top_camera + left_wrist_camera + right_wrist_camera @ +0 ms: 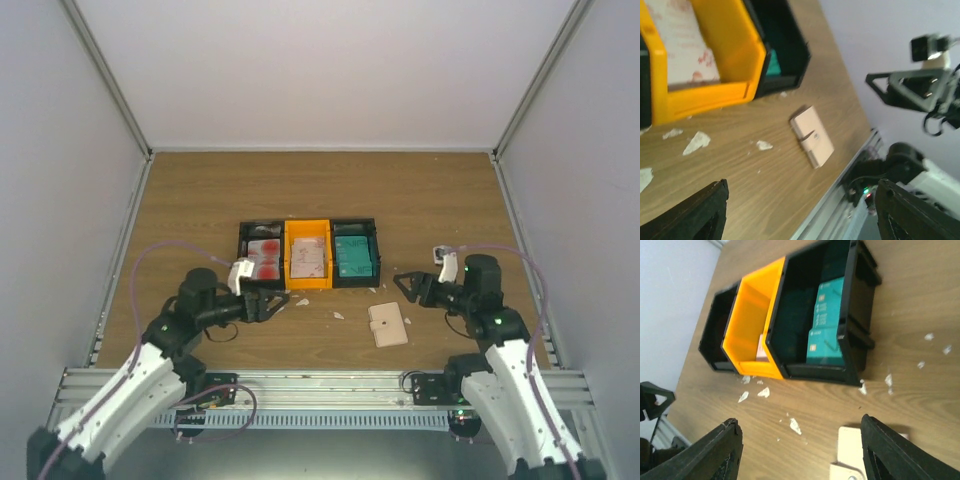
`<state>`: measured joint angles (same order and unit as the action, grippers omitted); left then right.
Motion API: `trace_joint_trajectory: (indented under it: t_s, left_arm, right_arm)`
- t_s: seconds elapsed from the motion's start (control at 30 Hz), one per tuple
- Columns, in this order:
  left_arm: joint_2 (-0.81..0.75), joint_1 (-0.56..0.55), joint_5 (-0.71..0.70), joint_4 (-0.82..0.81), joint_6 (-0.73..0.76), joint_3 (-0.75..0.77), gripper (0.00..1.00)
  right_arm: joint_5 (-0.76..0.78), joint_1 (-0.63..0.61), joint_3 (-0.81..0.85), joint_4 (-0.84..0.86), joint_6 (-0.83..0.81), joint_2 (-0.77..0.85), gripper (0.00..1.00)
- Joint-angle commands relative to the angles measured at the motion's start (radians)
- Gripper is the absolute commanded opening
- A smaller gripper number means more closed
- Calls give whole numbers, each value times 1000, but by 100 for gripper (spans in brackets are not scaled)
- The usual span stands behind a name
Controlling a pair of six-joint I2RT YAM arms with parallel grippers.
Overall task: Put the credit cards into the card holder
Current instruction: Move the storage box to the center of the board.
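The beige card holder (pixel 388 324) lies closed on the wooden table, in front of the trays and between my two arms. It also shows in the left wrist view, card holder (pixel 811 136), and at the bottom of the right wrist view, card holder (pixel 852 445). Credit cards lie in the joined trays: a red-blotched card (pixel 264 258) in the left black one, a pale card (pixel 308 258) in the orange one, teal cards (pixel 355 256) (pixel 827 320) in the right black one. My left gripper (pixel 280 303) (pixel 801 184) is open and empty, left of the holder. My right gripper (pixel 403 285) (pixel 800 421) is open and empty, just behind the holder's right side.
Small white scraps (pixel 338 315) (pixel 796 426) are scattered on the wood between the trays (pixel 308 285) and the holder. Grey walls enclose the table on the left, right and back. A metal rail (pixel 320 385) runs along the near edge.
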<state>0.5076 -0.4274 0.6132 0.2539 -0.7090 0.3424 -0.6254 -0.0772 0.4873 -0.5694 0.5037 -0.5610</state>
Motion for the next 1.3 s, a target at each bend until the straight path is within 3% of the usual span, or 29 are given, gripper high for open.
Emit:
trace_joint_trajectory:
  t_s: [0.0, 0.17, 0.27, 0.47, 0.83, 1.27]
  left_arm:
    - [173, -119, -193, -80, 25, 57, 78]
    - [368, -152, -209, -121, 80, 110, 71]
    - [425, -152, -197, -137, 110, 124, 69]
    - [467, -152, -218, -123, 140, 159, 70]
    - [508, -151, -279, -119, 161, 171, 72]
    - [598, -124, -377, -150, 189, 200, 72]
  right_arm:
    - [176, -154, 7, 53, 59, -121, 64]
    - [342, -272, 38, 109, 76, -308, 57]
    - [350, -298, 57, 142, 47, -426, 51]
    - [364, -361, 116, 204, 4, -639, 43]
    - [414, -368, 229, 249, -87, -906, 22]
    - [410, -378, 490, 295, -169, -1169, 18]
